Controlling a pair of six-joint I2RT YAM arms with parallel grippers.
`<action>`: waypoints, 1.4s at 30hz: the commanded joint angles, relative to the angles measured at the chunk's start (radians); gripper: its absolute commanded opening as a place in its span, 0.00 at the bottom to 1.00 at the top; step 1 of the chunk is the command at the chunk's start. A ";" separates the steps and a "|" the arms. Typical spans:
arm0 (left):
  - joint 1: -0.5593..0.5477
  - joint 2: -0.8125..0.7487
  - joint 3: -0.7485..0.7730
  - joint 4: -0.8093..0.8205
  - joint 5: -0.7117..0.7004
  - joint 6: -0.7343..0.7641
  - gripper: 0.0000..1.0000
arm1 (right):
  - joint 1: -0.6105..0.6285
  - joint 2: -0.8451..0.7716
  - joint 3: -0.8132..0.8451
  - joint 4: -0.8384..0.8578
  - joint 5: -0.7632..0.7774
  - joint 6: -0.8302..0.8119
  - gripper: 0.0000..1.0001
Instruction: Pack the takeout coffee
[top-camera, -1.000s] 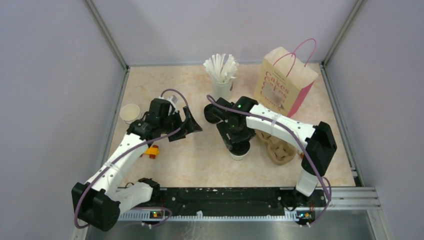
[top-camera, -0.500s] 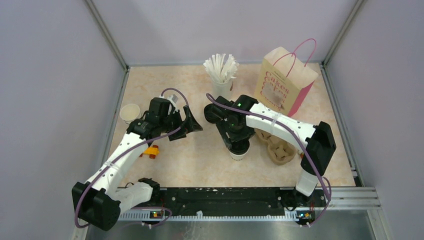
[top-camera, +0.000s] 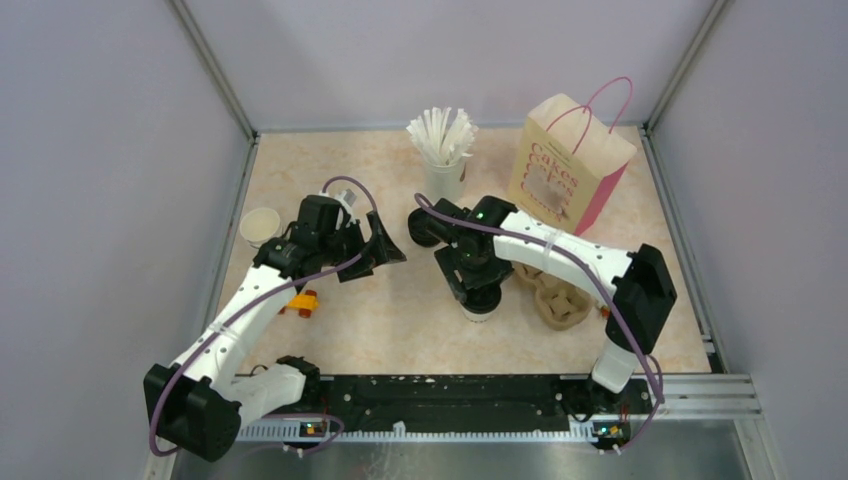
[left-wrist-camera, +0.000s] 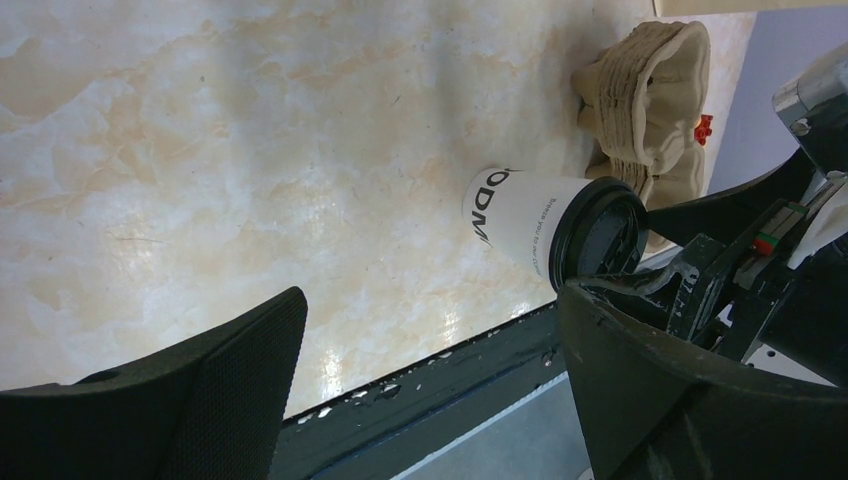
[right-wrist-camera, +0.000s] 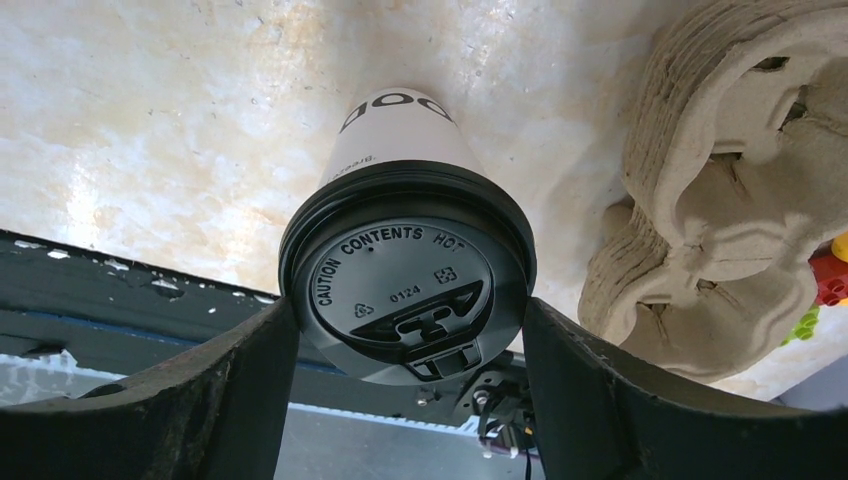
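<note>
The takeout coffee (top-camera: 480, 309), a white paper cup with a black lid, stands upright on the table just left of the carrier. My right gripper (top-camera: 479, 297) hangs straight over it. In the right wrist view the cup's lid (right-wrist-camera: 407, 285) fills the gap of my right gripper (right-wrist-camera: 408, 350), whose jaws are open, one on each side of the rim and very close to it. My left gripper (top-camera: 386, 250) is open and empty, raised over the table left of the cup. In the left wrist view my left gripper (left-wrist-camera: 430, 390) faces the cup (left-wrist-camera: 545, 225).
A moulded pulp cup carrier (top-camera: 556, 296) lies right of the cup. A cream and pink paper bag (top-camera: 570, 165) stands at the back right. A white cup of straws (top-camera: 442, 150) stands at the back centre. Lidless cups (top-camera: 260, 226) and an orange toy (top-camera: 303, 302) are at the left.
My right gripper has stayed in nearly the same place over the cup. The cup and my left arm have not moved.
</note>
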 joint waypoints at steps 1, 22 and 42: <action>0.007 -0.009 0.028 0.018 0.018 0.000 0.99 | 0.009 -0.031 -0.042 0.061 0.027 0.000 0.75; 0.007 0.002 0.017 0.068 0.100 0.015 0.99 | 0.008 -0.120 -0.043 0.075 0.027 0.033 0.84; -0.138 0.201 0.034 0.331 0.268 -0.032 0.75 | -0.217 -0.394 -0.219 0.255 -0.272 -0.045 0.52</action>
